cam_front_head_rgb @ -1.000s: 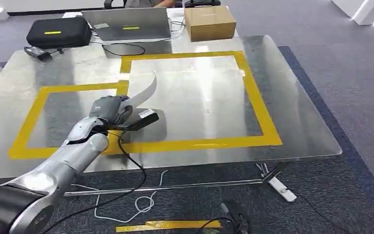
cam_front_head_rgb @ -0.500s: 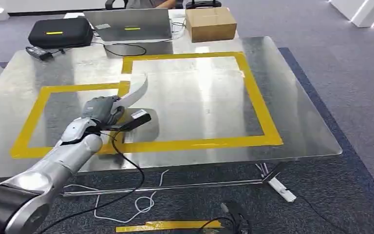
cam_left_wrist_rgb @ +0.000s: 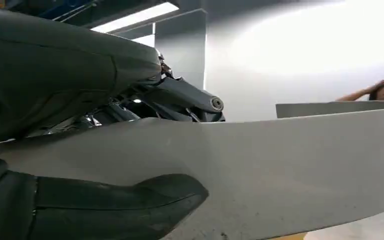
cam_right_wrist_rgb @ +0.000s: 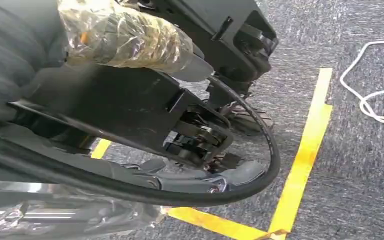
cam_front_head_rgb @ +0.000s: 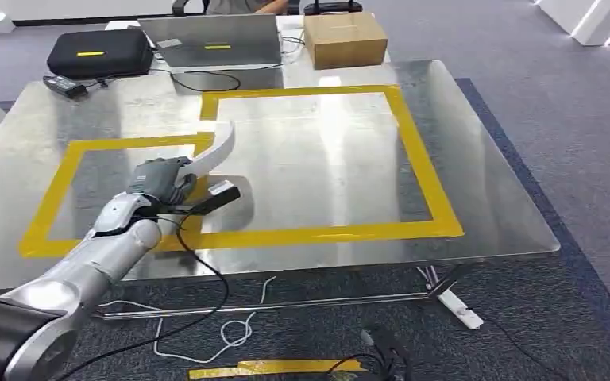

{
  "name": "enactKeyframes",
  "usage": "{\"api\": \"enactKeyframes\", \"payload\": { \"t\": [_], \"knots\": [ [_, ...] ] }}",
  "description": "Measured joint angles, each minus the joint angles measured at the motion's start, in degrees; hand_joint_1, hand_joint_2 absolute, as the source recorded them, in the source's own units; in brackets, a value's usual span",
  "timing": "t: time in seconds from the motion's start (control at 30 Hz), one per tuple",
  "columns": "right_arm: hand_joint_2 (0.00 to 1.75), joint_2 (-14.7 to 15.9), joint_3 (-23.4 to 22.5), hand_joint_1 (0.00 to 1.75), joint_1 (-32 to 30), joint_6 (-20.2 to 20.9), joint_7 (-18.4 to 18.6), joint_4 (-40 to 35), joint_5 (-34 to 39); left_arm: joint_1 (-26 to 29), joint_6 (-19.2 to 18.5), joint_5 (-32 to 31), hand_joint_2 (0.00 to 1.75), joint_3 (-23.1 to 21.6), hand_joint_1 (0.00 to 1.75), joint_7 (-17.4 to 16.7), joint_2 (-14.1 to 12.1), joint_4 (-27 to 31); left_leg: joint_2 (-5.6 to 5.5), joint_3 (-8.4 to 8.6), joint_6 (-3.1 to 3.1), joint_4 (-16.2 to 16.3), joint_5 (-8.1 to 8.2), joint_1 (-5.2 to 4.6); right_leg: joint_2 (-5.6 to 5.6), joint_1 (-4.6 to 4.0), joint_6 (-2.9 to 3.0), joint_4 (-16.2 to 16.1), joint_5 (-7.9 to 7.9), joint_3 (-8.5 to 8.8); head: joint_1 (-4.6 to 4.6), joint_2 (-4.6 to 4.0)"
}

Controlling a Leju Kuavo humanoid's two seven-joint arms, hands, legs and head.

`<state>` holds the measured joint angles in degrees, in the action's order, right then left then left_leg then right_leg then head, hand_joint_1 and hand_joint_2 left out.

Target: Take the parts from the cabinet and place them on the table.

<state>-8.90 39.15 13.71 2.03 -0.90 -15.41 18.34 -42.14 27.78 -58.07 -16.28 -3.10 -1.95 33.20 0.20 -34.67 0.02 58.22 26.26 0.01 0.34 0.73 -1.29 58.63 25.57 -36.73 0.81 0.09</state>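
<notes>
Yellow tape outline point(cam_front_head_rgb: 421, 163) on a silver table point(cam_front_head_rgb: 492, 190), white curved part point(cam_front_head_rgb: 218, 151), brown box point(cam_front_head_rgb: 345, 37).

left hand point(cam_front_head_rgb: 161, 181) has moved a bit to its left since 1 s ago, carrying the white curved part point(cam_front_head_rgb: 216, 152) with it. Part tip, sticking up ahead of the hand, now overlaps the yellow tape point(cam_front_head_rgb: 127, 143) corner.
</notes>
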Motion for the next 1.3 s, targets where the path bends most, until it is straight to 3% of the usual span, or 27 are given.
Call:
{"api": "enactKeyframes", "payload": {
  "t": [0.67, 1.03, 1.07, 1.3],
  "knots": [
    [1.75, 0.0, -0.7, 0.0, -0.3, 0.0, -0.2, 0.0, -0.3, 1.4, 5.1, -2.4, 1.75, 4.7, 1.75, -0.6, -6.6, -2.3, 0.0, 0.0, 0.0, 0.0, 0.0, 0.01, 0.0, -0.02, 0.0, 0.0, 0.0, 0.0, 0.0, 0.0],
    [1.75, 0.0, -1.1, 0.0, -0.2, 0.6, 0.2, 0.0, -1.2, 1.6, 5.9, -4.4, 1.75, 5.6, 1.75, -2.2, -9.5, -4.0, 0.02, -0.01, -0.01, 0.0, 0.0, 0.01, 0.05, -0.02, 0.0, 0.0, 0.0, 0.01, -0.02, 0.0],
    [0.0, -0.2, -1.1, 0.0, -0.1, 0.9, 0.5, 0.0, -1.6, 1.7, 6.0, -4.2, 1.75, 5.9, 0.0, -2.2, -10.1, -4.1, 0.05, 0.0, -0.02, 0.0, 0.01, 0.02, 0.1, -0.02, 0.0, 0.0, 0.0, -0.01, -0.02, 0.0],
    [0.0, -1.3, -1.0, 0.0, 1.5, 1.4, 1.7, 0.0, -2.4, 2.3, 6.0, -1.2, 1.75, 9.1, 0.0, 2.6, -14.0, -4.8, 0.02, 0.02, -0.07, 0.0, 0.01, 0.06, -0.01, -0.07, 0.05, 0.0, 0.03, -0.02, 0.0, 0.0]
  ]
}}
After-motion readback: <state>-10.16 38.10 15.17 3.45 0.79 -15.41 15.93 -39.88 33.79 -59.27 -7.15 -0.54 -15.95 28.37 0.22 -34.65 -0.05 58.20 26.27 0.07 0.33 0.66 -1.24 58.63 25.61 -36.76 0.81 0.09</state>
